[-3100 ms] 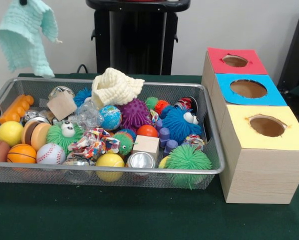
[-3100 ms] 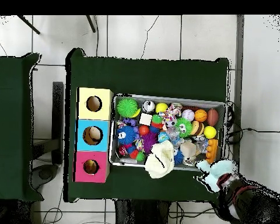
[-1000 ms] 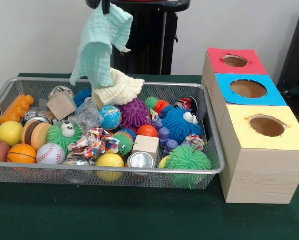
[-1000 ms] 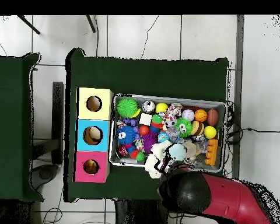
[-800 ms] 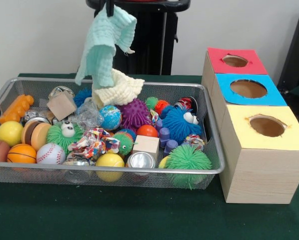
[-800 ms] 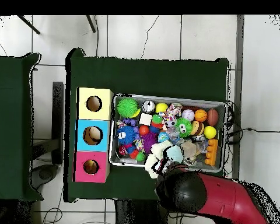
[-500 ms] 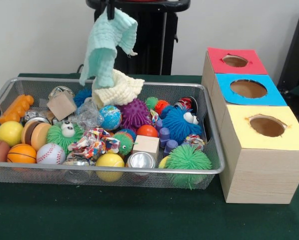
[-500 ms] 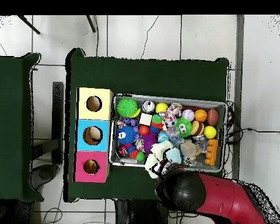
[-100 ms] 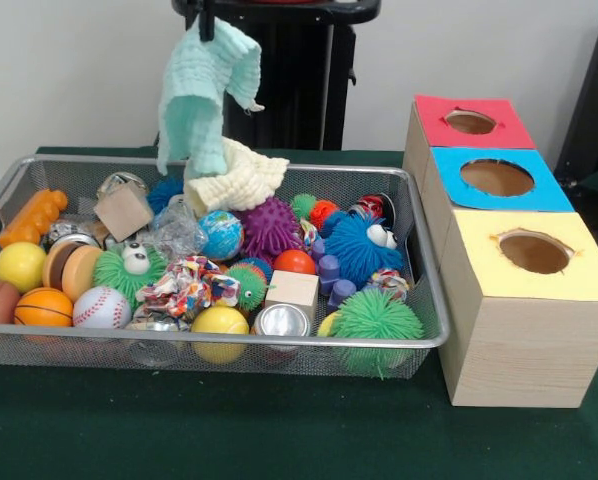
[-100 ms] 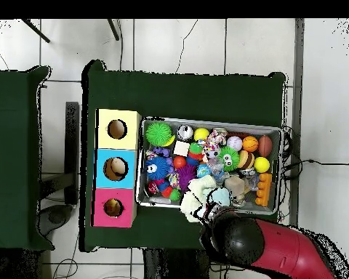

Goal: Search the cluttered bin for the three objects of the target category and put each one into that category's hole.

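Gripper (image 9: 207, 22) at frame top, clamped on mint cloth (image 9: 201, 95) by upper corner; cloth hangs limp over wire bin (image 9: 419, 260), above cream cloth (image 9: 234, 177) draped on far rim. Likely light, soft, floppy, prone to snag; corner pinch suits. Hole boxes (image 9: 499, 180) stand beside bin.

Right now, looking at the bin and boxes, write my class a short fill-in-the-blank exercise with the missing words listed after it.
1. The tool holds a mint-green ____ above the wire bin.
2. The box between the red box and the yellow box has a ____ top.
3. The cream cloth lies over the bin's ____ rim.
4. The baseball sits beside a small orange ____.

Missing words: cloth; blue; far; basketball
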Controlling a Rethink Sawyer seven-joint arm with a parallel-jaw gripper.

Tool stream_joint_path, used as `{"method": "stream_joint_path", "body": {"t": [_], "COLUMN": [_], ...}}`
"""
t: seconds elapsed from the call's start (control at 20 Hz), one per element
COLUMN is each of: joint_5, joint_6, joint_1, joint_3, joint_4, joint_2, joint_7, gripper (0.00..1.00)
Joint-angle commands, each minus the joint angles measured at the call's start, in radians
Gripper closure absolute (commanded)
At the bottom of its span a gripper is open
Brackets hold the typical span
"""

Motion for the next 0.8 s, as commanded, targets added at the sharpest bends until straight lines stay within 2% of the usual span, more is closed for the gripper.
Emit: {"method": "stream_joint_path", "body": {"t": [0.05,0.4,0.6,0.8], "joint_5": [0.032,0.056,0.057,0.049], "joint_6": [0.021,-0.011,-0.017,-0.020], "joint_1": [-0.020,-0.003,-0.004,-0.039], "joint_3": [-0.016,-0.031,-0.038,-0.044], "joint_4": [-0.047,-0.042,-0.044,-0.059], "joint_2": [0.027,0.042,0.037,0.042], "joint_7": [0.078,0.112,0.107,0.068], "gripper": [0.00,0.00,0.00,0.00]}}
